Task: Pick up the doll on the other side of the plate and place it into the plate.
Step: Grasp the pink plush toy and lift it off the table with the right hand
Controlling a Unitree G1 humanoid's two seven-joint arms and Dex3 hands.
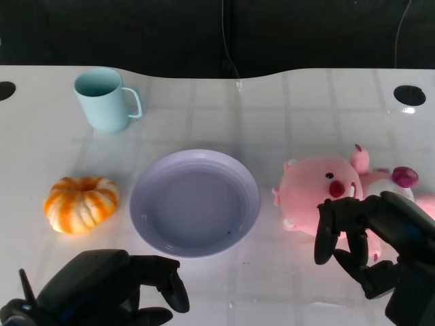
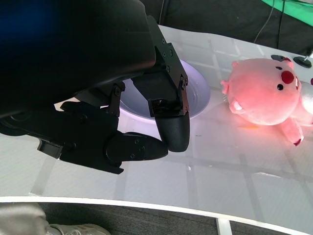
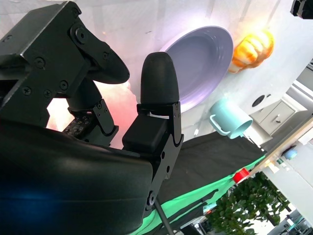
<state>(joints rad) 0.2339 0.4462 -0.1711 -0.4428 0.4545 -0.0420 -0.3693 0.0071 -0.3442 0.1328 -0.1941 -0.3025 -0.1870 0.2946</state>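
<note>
We note the pink doll (image 1: pixel 326 193) lying on its side on the white worktop (image 1: pixel 285 109), to the right of the lavender plate (image 1: pixel 195 202) and apart from its rim. Our right hand (image 1: pixel 360 238) is at the doll's near flank, its fingers (image 1: pixel 325 238) spread and curved, nothing held; whether they already touch the plush we cannot tell from the head view, and the right wrist view shows only pink between them. Our left hand (image 1: pixel 112 288) rests low at the near edge in front of the plate, fingers loosely curled in, holding nothing. An orange pumpkin (image 1: pixel 80 204) lies left of the plate and a pale blue mug (image 1: pixel 105 100) stands behind it; both are well clear of the path. We judge the step in hand to be the grasp itself. To do it well we should close around the doll's round head or body rather than a thin limb, since soft plush gives and can slip. Then lift high enough to clear the plate's raised rim before carrying leftward, and release over the centre.
</note>
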